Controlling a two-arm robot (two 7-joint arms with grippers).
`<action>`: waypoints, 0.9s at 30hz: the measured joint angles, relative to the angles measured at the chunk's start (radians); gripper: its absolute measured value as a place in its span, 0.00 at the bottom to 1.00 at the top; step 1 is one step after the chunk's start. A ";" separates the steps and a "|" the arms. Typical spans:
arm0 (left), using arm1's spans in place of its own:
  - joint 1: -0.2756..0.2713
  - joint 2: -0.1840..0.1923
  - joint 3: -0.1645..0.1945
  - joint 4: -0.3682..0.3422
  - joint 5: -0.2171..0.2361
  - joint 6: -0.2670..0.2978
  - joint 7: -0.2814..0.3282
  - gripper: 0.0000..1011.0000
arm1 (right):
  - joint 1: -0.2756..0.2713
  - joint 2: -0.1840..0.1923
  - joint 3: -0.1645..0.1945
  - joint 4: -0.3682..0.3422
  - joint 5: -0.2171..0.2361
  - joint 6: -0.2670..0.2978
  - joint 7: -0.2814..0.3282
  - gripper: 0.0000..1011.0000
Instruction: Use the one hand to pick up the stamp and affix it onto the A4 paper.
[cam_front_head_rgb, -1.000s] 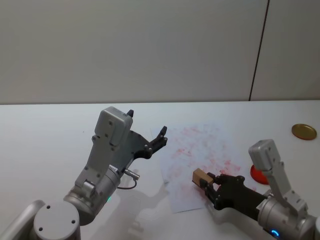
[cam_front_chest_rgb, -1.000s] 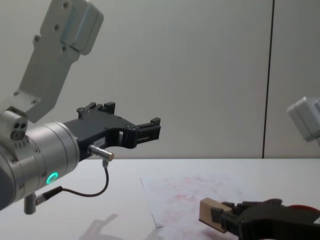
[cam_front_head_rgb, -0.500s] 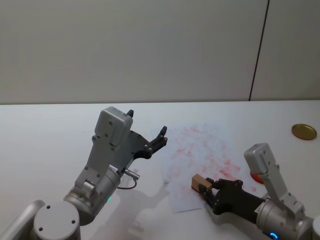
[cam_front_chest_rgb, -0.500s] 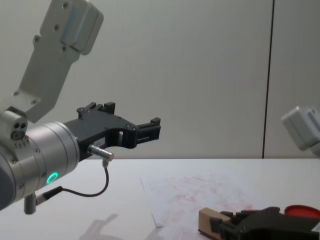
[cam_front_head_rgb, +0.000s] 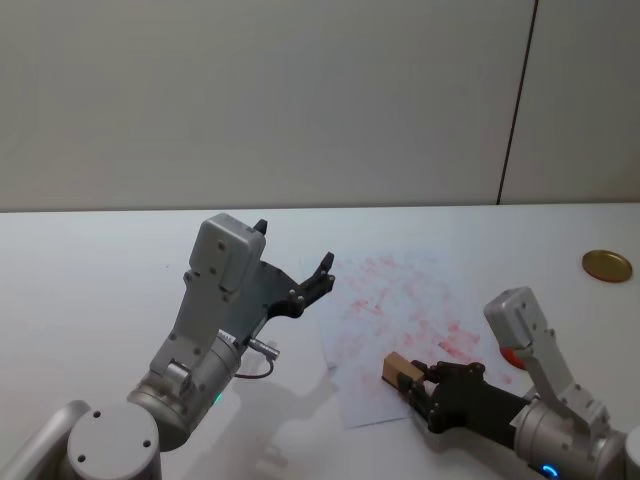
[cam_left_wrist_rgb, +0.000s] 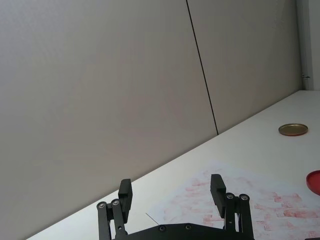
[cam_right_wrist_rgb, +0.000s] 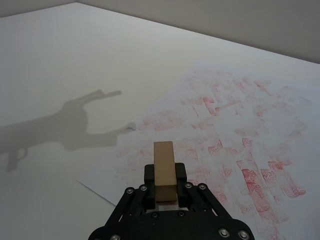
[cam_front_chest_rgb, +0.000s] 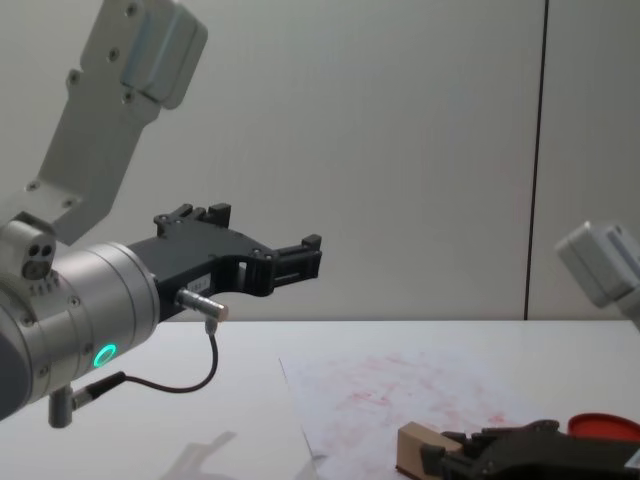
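Wooden stamp (cam_front_head_rgb: 399, 367) in right gripper (cam_front_head_rgb: 414, 383), over paper (cam_front_head_rgb: 392, 297)

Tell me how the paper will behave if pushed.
The A4 paper looks thin and unfastened, so a sideways push would probably slide or wrinkle it. Pressing the stamp straight down should likely pin it.

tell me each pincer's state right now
left pincer: open, empty
right pincer: shut on the small light-tan wooden rectangular stamp
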 joint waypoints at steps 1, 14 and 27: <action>0.000 0.000 0.000 0.000 0.000 0.000 0.000 0.98 | 0.000 0.001 0.000 0.000 -0.001 0.002 0.002 0.22; 0.000 0.000 0.000 0.000 0.000 0.000 0.000 0.98 | -0.007 0.010 0.005 -0.013 0.036 0.001 -0.005 0.22; 0.000 0.000 0.000 0.000 0.000 0.000 0.000 0.98 | -0.007 0.031 0.045 -0.084 0.120 -0.066 -0.071 0.22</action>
